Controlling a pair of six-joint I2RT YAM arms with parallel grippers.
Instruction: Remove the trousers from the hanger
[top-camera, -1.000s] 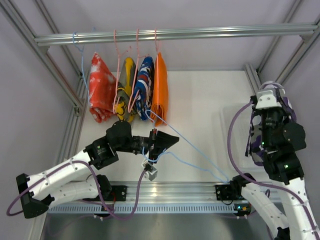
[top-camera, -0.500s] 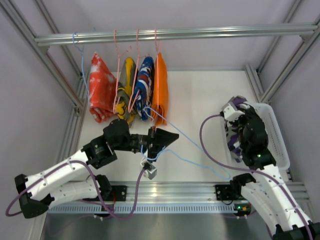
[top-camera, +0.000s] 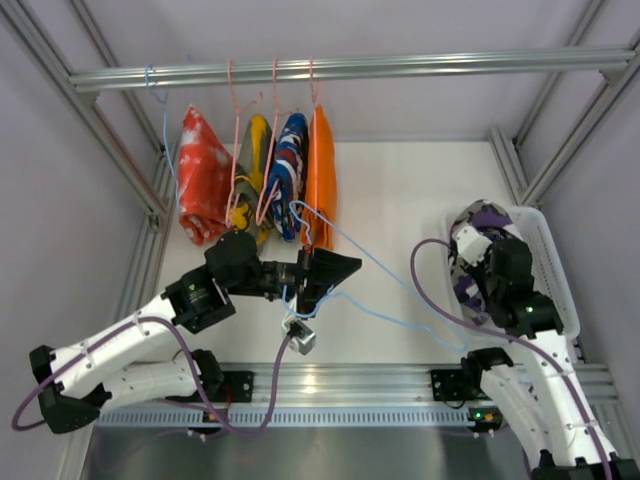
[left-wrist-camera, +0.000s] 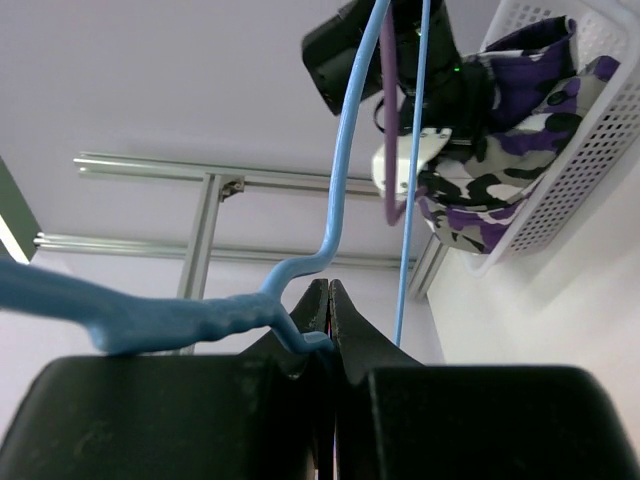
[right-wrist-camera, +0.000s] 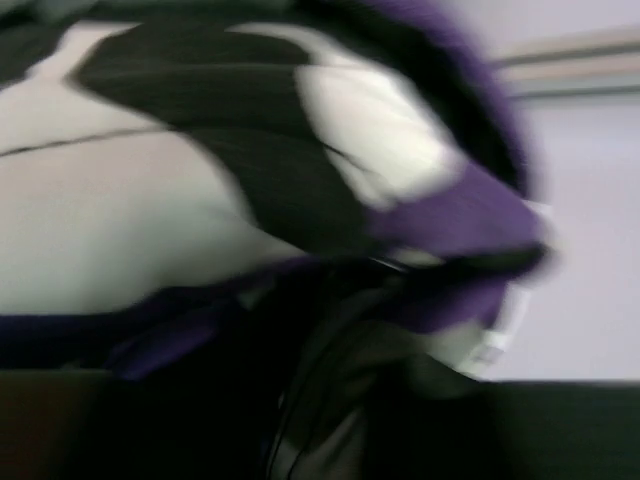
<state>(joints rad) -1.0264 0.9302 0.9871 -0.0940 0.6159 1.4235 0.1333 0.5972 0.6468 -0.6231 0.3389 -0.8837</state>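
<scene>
Fingers of your left gripper (left-wrist-camera: 330, 303) are pinched tight on the blue hanger (left-wrist-camera: 345, 170), no gap showing. Your right gripper (top-camera: 480, 268) sits at the white basket (top-camera: 558, 275), buried in the camouflage trousers (top-camera: 470, 245) lying there; whether its fingers grip the cloth, I cannot tell. Up on the rail (top-camera: 450, 66), the orange trousers (top-camera: 321, 170) hang from a pink hanger (top-camera: 312, 85).

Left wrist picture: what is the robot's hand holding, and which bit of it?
The left gripper is shut on the thin blue plastic hanger, pinching it at a bend in its frame.
</scene>
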